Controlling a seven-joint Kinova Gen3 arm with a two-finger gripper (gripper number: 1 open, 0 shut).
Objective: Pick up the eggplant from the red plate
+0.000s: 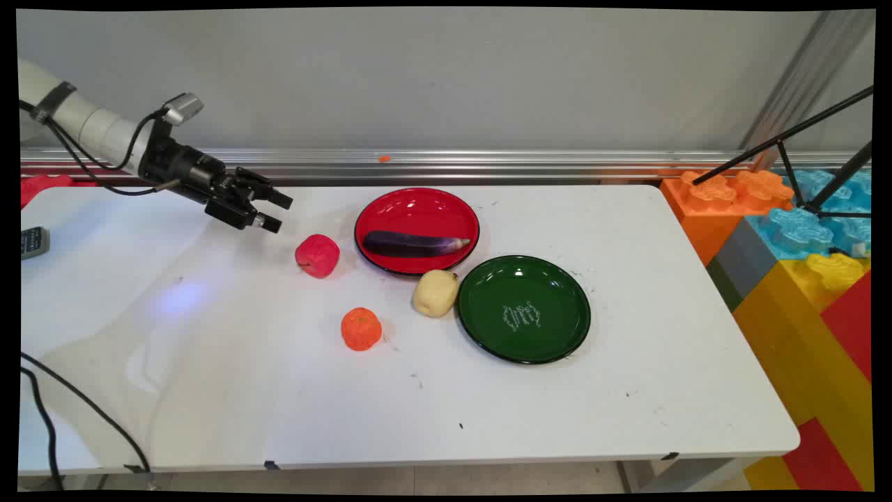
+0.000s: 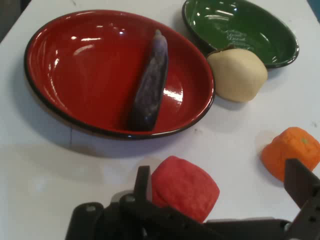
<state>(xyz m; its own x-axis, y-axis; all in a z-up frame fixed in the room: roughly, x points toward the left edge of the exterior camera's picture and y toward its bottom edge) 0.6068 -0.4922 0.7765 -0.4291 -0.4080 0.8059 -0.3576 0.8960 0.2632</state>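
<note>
My gripper (image 1: 277, 212) hangs open above the table's left part, pointing right toward a red apple-like fruit (image 1: 318, 255). In the hand view the red fruit (image 2: 185, 187) appears between my two fingers (image 2: 142, 183), not touched, but the open gripper (image 2: 220, 182) is still above and short of it. Beyond it a red plate (image 1: 390, 209) holds a purple eggplant (image 1: 415, 244); the hand view shows the red plate (image 2: 70, 65) and the eggplant (image 2: 150, 85). An orange fruit (image 1: 361, 328) and a pale yellow fruit (image 1: 435, 293) lie on the table.
An empty green plate (image 1: 557, 335) sits right of the yellow fruit. Coloured giant blocks (image 1: 787, 230) and a black tripod (image 1: 815, 167) stand off the table's right end. A dark device (image 1: 33, 242) lies at the left edge. Black cables (image 1: 63, 404) cross the front left.
</note>
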